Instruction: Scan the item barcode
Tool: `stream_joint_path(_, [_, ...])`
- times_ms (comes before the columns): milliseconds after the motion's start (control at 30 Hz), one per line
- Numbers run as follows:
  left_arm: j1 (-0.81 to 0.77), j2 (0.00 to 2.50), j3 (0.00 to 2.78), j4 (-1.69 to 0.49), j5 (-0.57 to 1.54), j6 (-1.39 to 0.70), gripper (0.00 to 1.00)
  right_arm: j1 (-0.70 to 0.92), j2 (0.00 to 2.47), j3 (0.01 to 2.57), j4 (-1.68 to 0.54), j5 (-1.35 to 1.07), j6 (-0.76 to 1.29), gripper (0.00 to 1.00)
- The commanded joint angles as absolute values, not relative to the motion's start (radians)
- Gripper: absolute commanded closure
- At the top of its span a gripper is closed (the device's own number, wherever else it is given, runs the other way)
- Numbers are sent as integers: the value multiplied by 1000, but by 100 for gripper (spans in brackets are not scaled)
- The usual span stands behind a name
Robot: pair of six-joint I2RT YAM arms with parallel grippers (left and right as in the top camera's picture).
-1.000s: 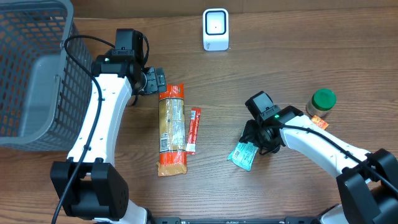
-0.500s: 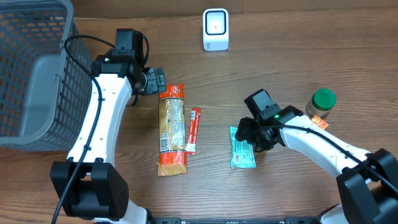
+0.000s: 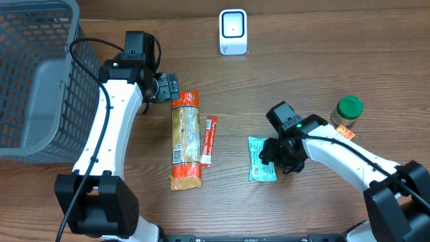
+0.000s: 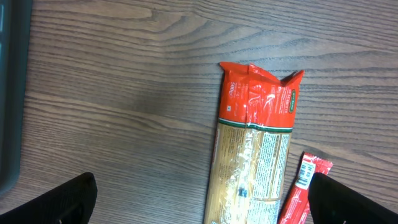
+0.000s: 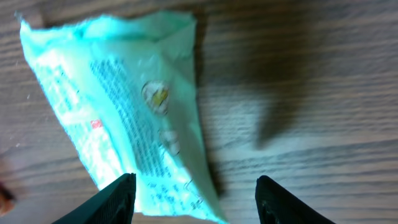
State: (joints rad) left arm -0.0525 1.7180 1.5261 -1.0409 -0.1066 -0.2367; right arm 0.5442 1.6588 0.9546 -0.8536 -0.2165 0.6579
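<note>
hovering right fingers (image 5: 118, 198) spread over teal packet (image 3: 261, 168) | left arm (image 3: 111, 128) near pasta (image 3: 185, 140)

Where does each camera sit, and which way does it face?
Overhead: above the table, looking straight down; left arm, right arm show.
Left wrist: on the left arm, facing down at the pasta packet; fingertips at bottom.
Right wrist: on the right arm, facing down at the teal packet; fingertips at bottom.
Shared: overhead shows both packets.
</note>
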Motion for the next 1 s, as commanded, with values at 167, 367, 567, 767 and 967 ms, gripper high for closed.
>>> stream_joint_path(167, [-53,1706,1541,-1041,-114,-232,0,603,1663,949,-816,-286,711,34])
stream_joint_path(367, [-53,1706,1541,-1041,-114,-232,0,657,1663,949,-742,-299,714,32])
stream_joint_path(567, [-53,1706,1541,-1041,-114,-232,0,654,1663,949,-735,-278,713,32])
stream_joint_path(767, [-53,1706,1541,-1041,-114,-232,0,616,1663,949,-751,-216,714,32])
stream_joint_path(967, [-53,1706,1541,-1041,-114,-232,0,595,1663,949,-734,-160,714,32])
